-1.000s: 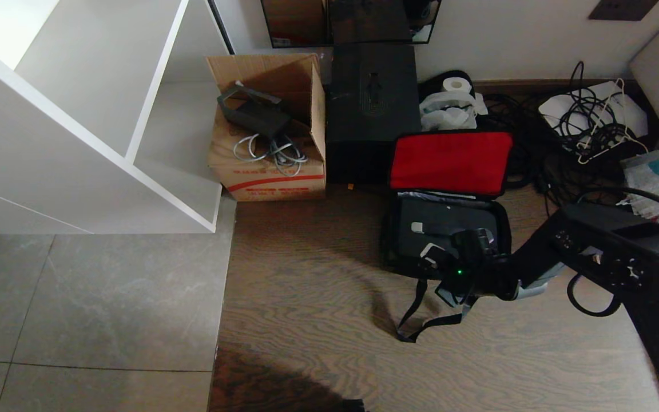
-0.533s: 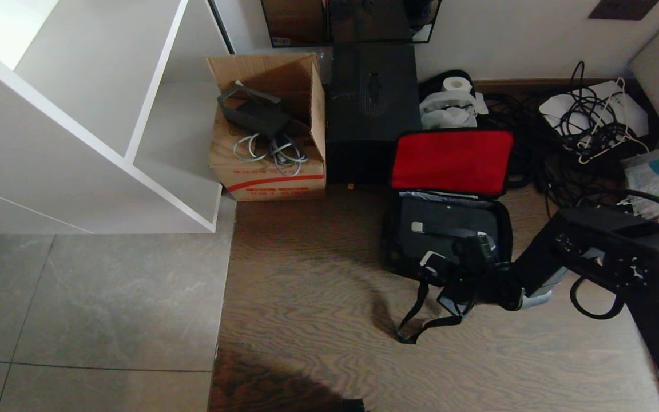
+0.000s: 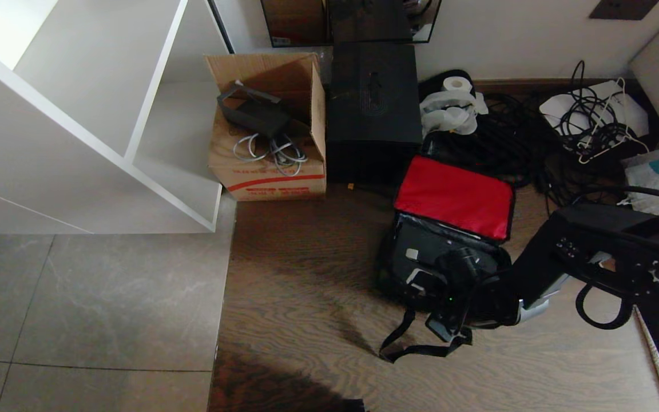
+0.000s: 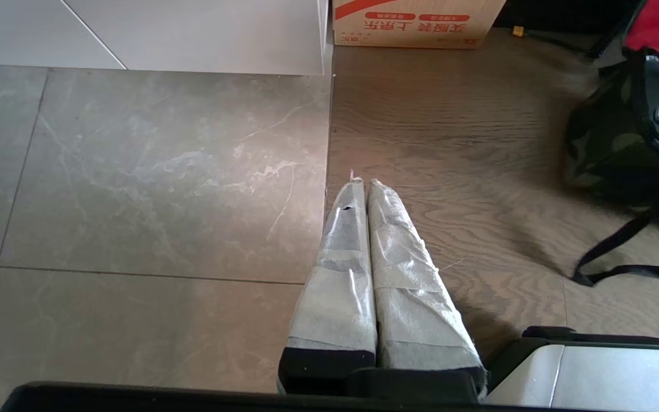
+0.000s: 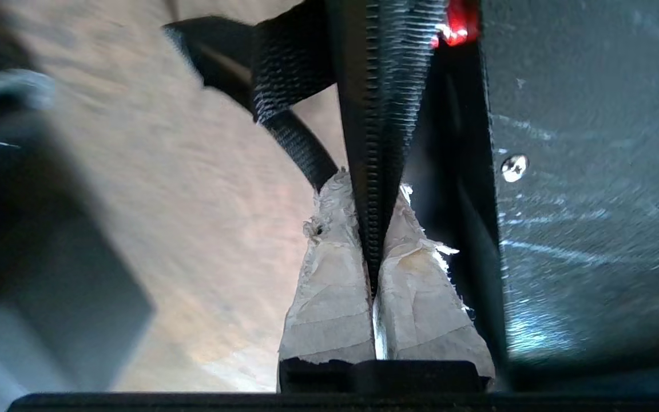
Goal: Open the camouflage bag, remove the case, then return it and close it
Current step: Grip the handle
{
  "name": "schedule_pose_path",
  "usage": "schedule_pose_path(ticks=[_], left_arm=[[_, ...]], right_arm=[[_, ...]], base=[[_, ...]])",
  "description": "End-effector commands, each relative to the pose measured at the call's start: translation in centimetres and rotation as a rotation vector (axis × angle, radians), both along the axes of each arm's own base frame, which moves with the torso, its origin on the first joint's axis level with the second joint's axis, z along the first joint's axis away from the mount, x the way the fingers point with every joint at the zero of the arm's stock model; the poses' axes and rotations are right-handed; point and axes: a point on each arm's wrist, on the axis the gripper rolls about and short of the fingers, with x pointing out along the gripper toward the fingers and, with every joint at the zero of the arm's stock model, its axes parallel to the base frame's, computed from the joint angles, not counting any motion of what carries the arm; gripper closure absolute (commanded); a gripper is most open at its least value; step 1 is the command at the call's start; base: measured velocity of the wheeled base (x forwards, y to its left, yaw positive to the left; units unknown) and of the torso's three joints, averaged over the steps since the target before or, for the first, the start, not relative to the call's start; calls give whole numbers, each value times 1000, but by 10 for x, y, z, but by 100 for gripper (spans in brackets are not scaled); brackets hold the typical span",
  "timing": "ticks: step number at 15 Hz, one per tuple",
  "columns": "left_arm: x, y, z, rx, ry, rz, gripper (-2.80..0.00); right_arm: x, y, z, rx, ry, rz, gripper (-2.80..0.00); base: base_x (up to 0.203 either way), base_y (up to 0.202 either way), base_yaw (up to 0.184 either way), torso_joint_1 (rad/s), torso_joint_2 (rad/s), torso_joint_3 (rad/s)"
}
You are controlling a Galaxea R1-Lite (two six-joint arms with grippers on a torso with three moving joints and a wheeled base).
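Red cloth is showing on the inside of the lid of the camouflage bag [image 3: 421, 269], which is sitting open on the brown wood floor [image 3: 306, 320] — its lid is leaning back toward the wall. The case [image 3: 421, 254], flat and black, is lying inside the bag, with small silver bits showing on its top.

The right gripper [image 5: 372, 229] is reaching down at the near edge of the bag. Its taped fingers [image 5: 329, 297] are squeezing tight on the bag's black zipper edge [image 5: 375, 143], right beside the hard side of the case. A black strap [image 3: 415, 337] is trailing from the bag onto the floor.

The left gripper [image 4: 362, 186] is hanging over the floor well to the left of the bag, where grey tiles are meeting the wood — its two wrapped fingers are pressing together with nothing between them.

Behind the bag a tall black box [image 3: 372, 109] is standing against the wall. A cardboard box [image 3: 269, 131] with cables in it is sitting just beside that, next to a white shelf [image 3: 78, 114]. A heap of black cables [image 3: 535, 149] is lying to the right.
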Motion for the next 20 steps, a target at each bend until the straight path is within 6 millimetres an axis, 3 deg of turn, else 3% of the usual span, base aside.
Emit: schedule_pose_path(ticks=[1,5,6,7,11,14,16,18,20], left_arm=[[0,0,0,0,1,0,0],[0,0,0,0,-1,0,0],[0,0,0,0,0,0,0],[0,0,0,0,1,0,0],[0,0,0,0,0,0,0],[0,0,0,0,0,0,0],[0,0,0,0,-1,0,0],[0,0,0,0,-1,0,0],[0,0,0,0,0,0,0]], right_arm=[[-1,7,5,4,-16,17,0],[-1,12,-2,-17,-21,38,0],[-1,11,-2,-22,-15,38,-12],[-1,12,-3,-27,-12,34,-280],[-6,10,2,-26,-9,46,-280],[-13,4,48,-4,-63,65,-280],[-21,-11,81,-30,-91,65,-280],[-21,-31,94,-197,-138,55,-280],[-19,-36,84,-383,-148,-43,-280]], base=[[0,0,0,0,0,0],[0,0,0,0,0,0],[0,0,0,0,0,0],[0,0,0,0,0,0],[0,0,0,0,0,0],[0,0,0,0,0,0],[0,0,0,0,0,0],[0,0,0,0,0,0],[0,0,0,0,0,0]])
